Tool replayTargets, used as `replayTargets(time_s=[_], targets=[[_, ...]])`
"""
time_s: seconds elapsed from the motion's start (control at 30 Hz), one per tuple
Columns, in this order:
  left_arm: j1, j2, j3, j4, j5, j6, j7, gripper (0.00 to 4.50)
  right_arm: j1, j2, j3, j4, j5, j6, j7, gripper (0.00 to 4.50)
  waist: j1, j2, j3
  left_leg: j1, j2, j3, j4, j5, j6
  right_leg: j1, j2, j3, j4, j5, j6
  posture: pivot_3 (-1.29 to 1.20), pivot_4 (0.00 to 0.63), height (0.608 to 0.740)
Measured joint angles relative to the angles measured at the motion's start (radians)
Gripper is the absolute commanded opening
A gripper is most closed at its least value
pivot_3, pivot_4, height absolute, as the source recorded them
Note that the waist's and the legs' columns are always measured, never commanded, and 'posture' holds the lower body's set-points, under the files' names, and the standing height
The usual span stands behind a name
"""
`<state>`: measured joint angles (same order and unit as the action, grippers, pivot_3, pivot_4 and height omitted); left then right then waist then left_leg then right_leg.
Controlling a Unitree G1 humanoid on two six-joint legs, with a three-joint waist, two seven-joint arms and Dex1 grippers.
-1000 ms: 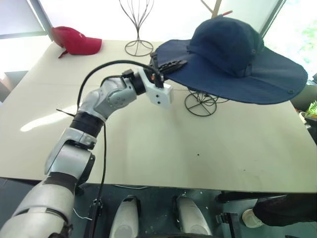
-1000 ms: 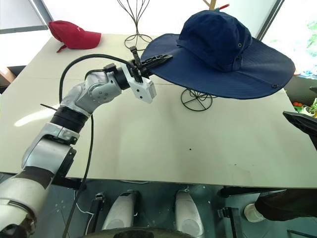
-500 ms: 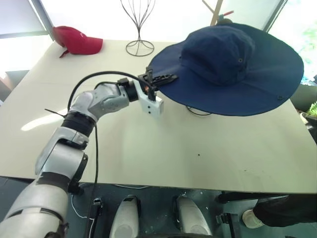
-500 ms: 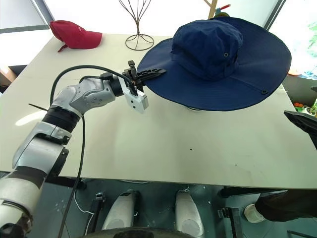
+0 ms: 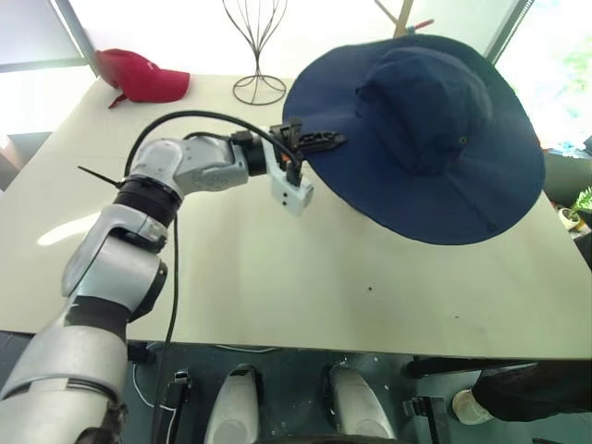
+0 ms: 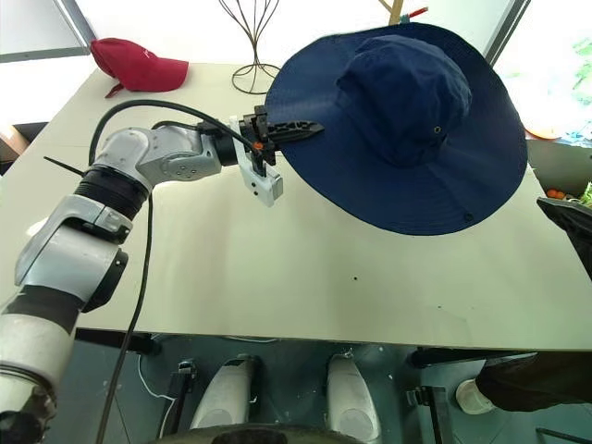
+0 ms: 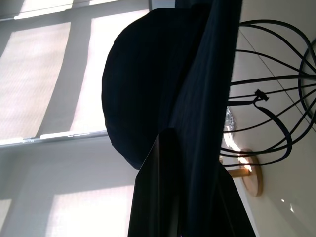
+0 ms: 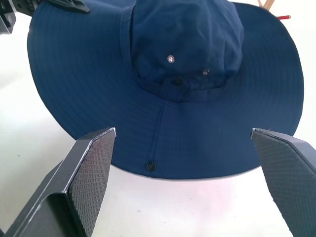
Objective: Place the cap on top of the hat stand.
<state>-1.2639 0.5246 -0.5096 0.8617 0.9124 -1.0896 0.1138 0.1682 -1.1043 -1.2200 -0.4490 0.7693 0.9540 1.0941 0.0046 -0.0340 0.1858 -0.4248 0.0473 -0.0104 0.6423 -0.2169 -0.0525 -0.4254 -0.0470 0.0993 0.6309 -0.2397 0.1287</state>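
Note:
The navy-blue cap [image 5: 425, 129] hangs tilted over the back right of the table, its crown turned toward me and its wide brim sloping down. My left gripper [image 5: 328, 141] is shut on the brim's left edge and points to the right. In the left wrist view the brim runs up from between the fingers [image 7: 158, 197]. The black wires of the hat stand [image 7: 260, 95] show just beyond the brim's underside. My right gripper [image 8: 182, 131] stands open on the near side of the cap [image 8: 187, 44], apart from it, with nothing between its fingers.
A red baseball cap [image 5: 139, 76] lies at the table's back left. A taller wire stand [image 5: 257, 55] rises behind my left gripper. A wooden pole stand [image 5: 402, 18] is behind the cap. The beige table [image 5: 277, 277] ends close in front of me.
The left wrist has rolled, and the cap has tipped from nearly flat to steeply tilted. Its brim has dropped in front of the hat stand, hiding it in the eye views.

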Motion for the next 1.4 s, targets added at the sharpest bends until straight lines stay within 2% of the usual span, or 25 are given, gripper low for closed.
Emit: replayTargets(time_s=[0.03, 0.1, 0.27, 0.6, 0.87, 1.03, 1.13, 1.2, 1.27, 1.3, 1.4], targets=[[-0.006, 0.006, -0.002, 0.007, 0.000, -0.007, 0.001, 0.88, 0.006, 0.001, 0.000, 0.000, 0.000, 0.000, 0.000, 4.50, 0.000, 0.000, 0.000, 0.000, 0.000, 0.000, 0.000, 0.000, 0.000, 0.000, 0.000, 0.000, 0.000, 0.000, 0.000, 0.00, 0.150, 0.739], [-0.016, 0.008, -0.005, 0.027, -0.004, -0.012, -0.002, 1.83, 0.008, 0.007, 0.000, 0.000, 0.000, 0.000, -0.001, 4.50, 0.001, 0.000, 0.000, 0.000, 0.000, 0.000, 0.000, 0.000, 0.000, 0.000, 0.000, 0.000, 0.000, 0.000, 0.000, 0.00, 0.150, 0.739], [-0.016, 0.007, -0.006, 0.054, -0.008, -0.016, -0.006, 4.43, 0.008, 0.007, 0.000, 0.000, 0.001, -0.001, -0.007, 4.50, 0.002, 0.000, 0.000, 0.000, 0.000, 0.000, 0.000, 0.000, 0.000, 0.000, 0.000, 0.000, 0.000, 0.000, 0.000, 0.00, 0.150, 0.739], [0.005, 0.063, -0.005, 0.016, -0.007, -0.037, 0.006, 4.43, -0.018, 0.007, 0.035, 0.020, 0.001, -0.017, -0.011, 4.50, 0.000, 0.000, 0.000, 0.000, 0.000, 0.000, 0.000, 0.000, 0.000, 0.000, 0.000, 0.000, 0.000, 0.000, 0.000, 0.00, 0.150, 0.739], [0.050, 0.099, -0.029, -0.089, 0.060, -0.043, 0.045, 4.43, -0.049, 0.005, 0.075, 0.040, 0.000, -0.043, -0.014, 4.50, 0.005, 0.000, 0.000, -0.001, 0.000, 0.000, 0.001, 0.000, 0.000, 0.000, 0.000, 0.000, 0.000, 0.000, 0.000, 0.00, 0.150, 0.739], [0.113, 0.123, -0.026, -0.159, -0.024, -0.073, -0.040, 4.43, -0.031, 0.003, 0.073, 0.039, -0.009, -0.046, -0.006, 4.50, 0.005, 0.000, 0.000, -0.001, 0.000, 0.000, 0.001, 0.000, 0.000, 0.000, 0.000, 0.000, 0.000, 0.000, 0.000, 0.00, 0.150, 0.739], [0.154, 0.148, -0.014, -0.183, -0.151, -0.063, -0.144, 4.43, 0.045, 0.004, 0.067, 0.017, -0.051, -0.055, 0.021, 4.50, 0.005, 0.000, 0.000, 0.000, 0.000, 0.001, 0.001, 0.000, 0.000, 0.000, 0.000, 0.000, 0.001, 0.000, 0.000, 0.00, 0.150, 0.739], [0.181, 0.176, -0.003, -0.223, -0.319, -0.012, -0.271, 4.43, 0.098, 0.003, 0.065, -0.028, -0.109, -0.098, 0.039, 4.50, 0.003, 0.000, 0.000, -0.001, 0.000, 0.001, 0.001, 0.000, 0.000, 0.000, 0.000, 0.000, 0.001, 0.000, 0.000, 0.00, 0.150, 0.739], [0.227, 0.216, 0.023, -0.314, -0.565, 0.109, -0.461, 4.43, 0.111, 0.000, 0.061, -0.081, -0.139, -0.123, 0.053, 4.50, -0.001, 0.001, 0.000, 0.000, 0.001, 0.001, 0.001, 0.000, 0.000, 0.000, 0.000, 0.000, 0.002, 0.000, 0.000, 0.00, 0.150, 0.739], [0.266, 0.246, 0.036, -0.394, -0.718, 0.217, -0.581, 4.43, 0.109, -0.012, 0.058, -0.108, -0.139, -0.124, 0.055, 4.50, -0.008, 0.002, -0.001, 0.000, 0.001, 0.001, 0.001, 0.000, 0.000, 0.000, 0.000, 0.000, 0.002, -0.001, -0.001, 0.00, 0.150, 0.739], [0.349, 0.314, 0.077, -0.581, -1.044, 0.529, -0.867, 4.43, 0.090, -0.032, 0.051, -0.152, -0.142, -0.127, 0.058, 4.50, -0.019, 0.002, -0.001, 0.000, 0.001, 0.001, 0.001, 0.000, 0.000, 0.000, 0.000, 0.000, 0.002, -0.001, -0.002, 0.00, 0.150, 0.739]])
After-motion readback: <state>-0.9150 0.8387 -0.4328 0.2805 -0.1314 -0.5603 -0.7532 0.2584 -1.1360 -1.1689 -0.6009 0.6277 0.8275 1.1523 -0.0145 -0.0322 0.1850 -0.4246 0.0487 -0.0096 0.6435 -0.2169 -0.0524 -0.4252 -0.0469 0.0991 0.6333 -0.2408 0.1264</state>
